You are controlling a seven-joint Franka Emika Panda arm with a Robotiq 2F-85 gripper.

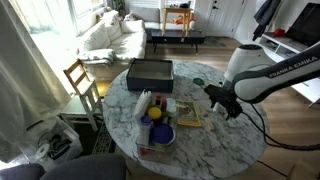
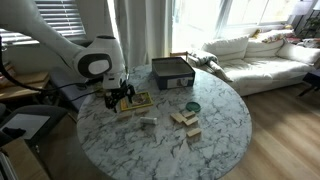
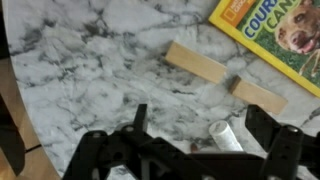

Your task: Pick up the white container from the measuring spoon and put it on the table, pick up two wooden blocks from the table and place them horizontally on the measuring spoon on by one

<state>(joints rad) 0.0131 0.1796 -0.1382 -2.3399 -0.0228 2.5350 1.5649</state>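
Note:
In the wrist view, the tiny white container (image 3: 224, 135) lies on its side on the marble table (image 3: 80, 60), between my fingers and close to the right one. My gripper (image 3: 198, 114) is open and holds nothing. Two pale wooden blocks (image 3: 203, 62) (image 3: 258, 95) lie flat, end to end, just beyond the container and beside a yellow book (image 3: 270, 28). In both exterior views the gripper (image 1: 222, 100) (image 2: 122, 96) hangs low over the table near the book. A small green measuring spoon sits mid-table, apart from the gripper.
A black box (image 1: 150, 72) (image 2: 172, 72) stands at the table's far side. A tray of colourful items with a taller white bottle (image 1: 146, 104) sits near the book (image 1: 187, 113). More tan pieces (image 2: 186, 120) lie mid-table. A wooden chair (image 1: 82, 80) stands beside the table.

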